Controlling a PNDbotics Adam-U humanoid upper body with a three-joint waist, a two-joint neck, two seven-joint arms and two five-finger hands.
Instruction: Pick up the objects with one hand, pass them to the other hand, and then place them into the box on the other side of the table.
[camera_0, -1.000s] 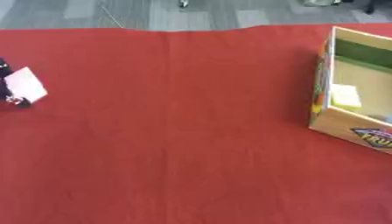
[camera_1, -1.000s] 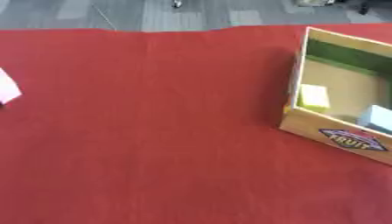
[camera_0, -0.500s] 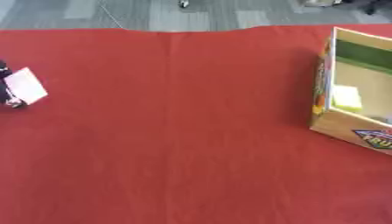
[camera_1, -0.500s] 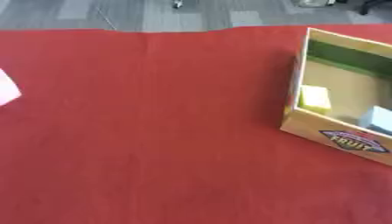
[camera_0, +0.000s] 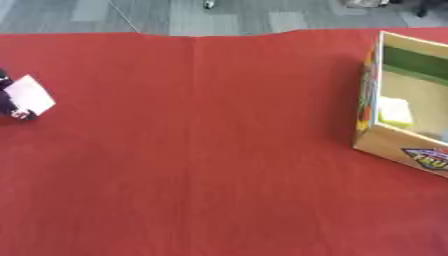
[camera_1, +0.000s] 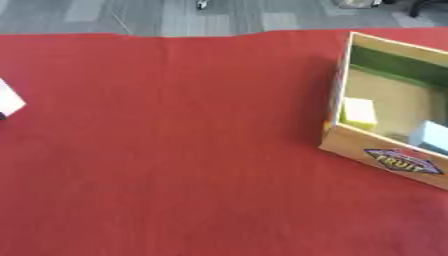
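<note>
Red cloth covers the table (camera_0: 201, 150) edge to edge; grey floor beyond the far edge.

Cardboard box (camera_1: 389, 159) sits at the robot's right, open top, "FRUIT" printed on the near wall. Inside it: a pale yellow-green block (camera_1: 358, 111) near the left wall and a pale bluish-white piece (camera_1: 431, 135) toward the near right corner.

White flat object (camera_0: 30, 95), card- or packet-like, sits at the far left edge, tilted so its corners point roughly up/down in view. Well apart from the box, full table width between them.

Left hand (camera_0: 9, 102): only a sliver of dark fingers shows at the left edge, touching the white object's left and lower side. Looks like it is on the object, but I can't tell whether the fingers are curled round it or just against it.

Right hand: not visible in either view.

Key relation: object is at the left hand, box is across on the right. Judgement: left hand lifts, carries toward centre, right hand has to come in to receive before the drop.
</note>
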